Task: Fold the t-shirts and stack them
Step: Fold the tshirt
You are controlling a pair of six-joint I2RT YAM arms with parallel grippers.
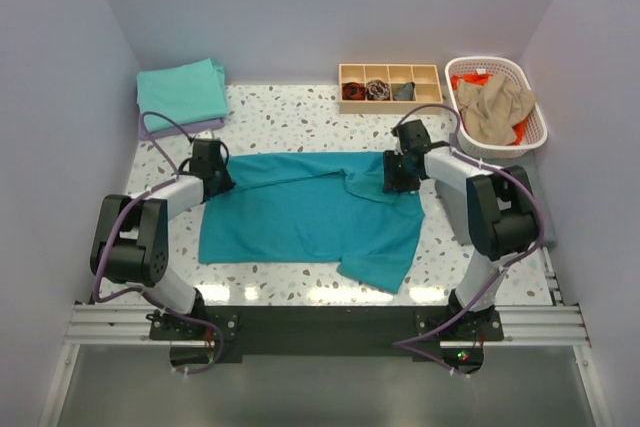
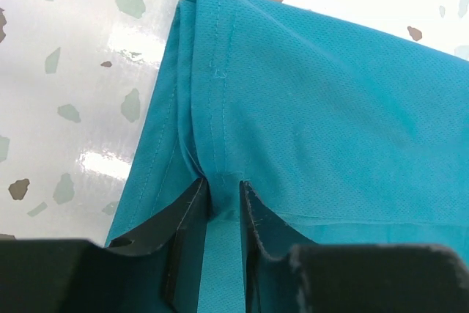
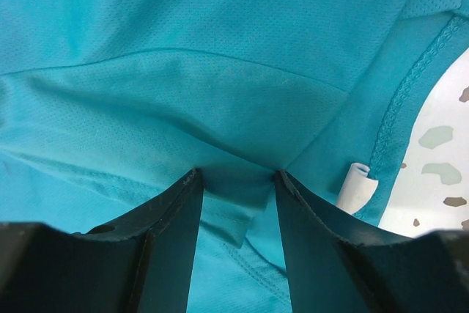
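A deep teal t-shirt (image 1: 300, 217) lies spread on the speckled table, its right side bunched and folded over. My left gripper (image 1: 215, 179) sits at the shirt's left edge. In the left wrist view the left gripper (image 2: 223, 185) is closing on a raised ridge of the teal t-shirt's (image 2: 322, 108) stitched hem. My right gripper (image 1: 400, 172) is at the shirt's upper right. In the right wrist view the right gripper (image 3: 236, 174) holds a thick fold of the teal t-shirt (image 3: 220, 49), creases running out from both tips, near the collar seam and a white label (image 3: 357, 188).
A folded aqua-green t-shirt (image 1: 182, 93) rests on a lavender one (image 1: 185, 129) at the back left. A wooden compartment tray (image 1: 390, 74) stands at the back. A white lattice basket (image 1: 535, 127) at the back right holds a tan t-shirt (image 1: 495, 105) and an orange one (image 1: 470, 79).
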